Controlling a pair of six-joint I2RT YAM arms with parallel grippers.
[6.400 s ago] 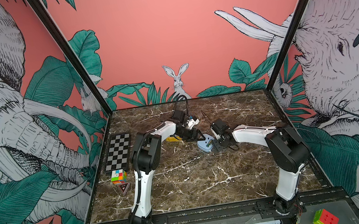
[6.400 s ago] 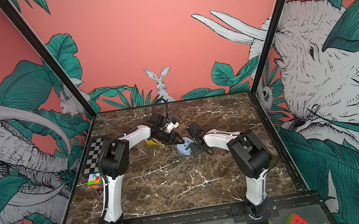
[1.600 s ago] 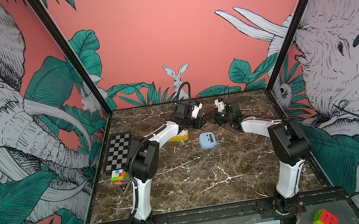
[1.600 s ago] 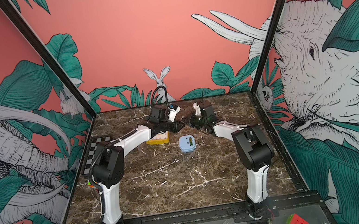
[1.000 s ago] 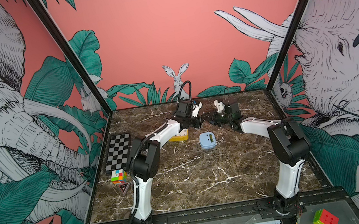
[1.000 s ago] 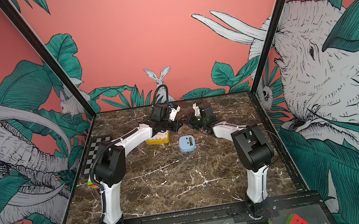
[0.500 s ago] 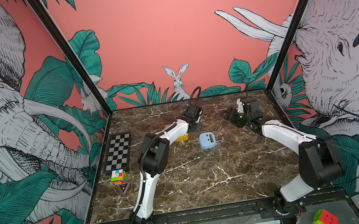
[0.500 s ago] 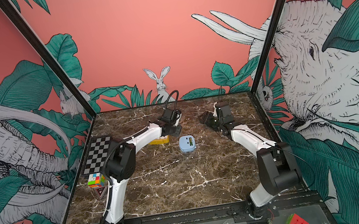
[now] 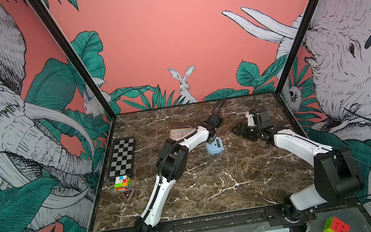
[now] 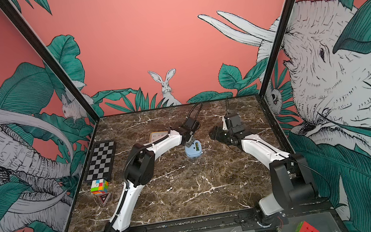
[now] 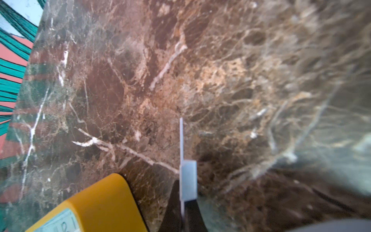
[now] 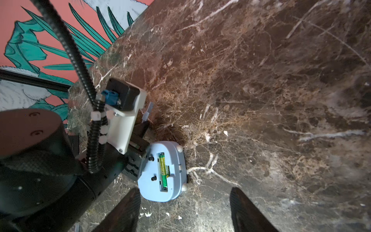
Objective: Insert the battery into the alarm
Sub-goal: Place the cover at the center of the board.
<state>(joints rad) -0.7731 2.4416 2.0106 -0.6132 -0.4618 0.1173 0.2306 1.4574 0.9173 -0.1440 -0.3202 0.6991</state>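
Battery seated, cover not yet fitted.
Toward the bench's [image 9: 215,182] back edge the blue alarm clock [image 9: 214,145] lies face down. The right hand [image 12: 183,195] hangs wide open and empty beside it. The left hand [image 11: 183,200] pinches the thin battery cover [image 11: 187,180], which probably has to line up next over the seated green battery [image 12: 163,170].

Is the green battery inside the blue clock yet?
In. The green battery lies in the uncovered slot on the back of the blue alarm, which lies face down on the table.
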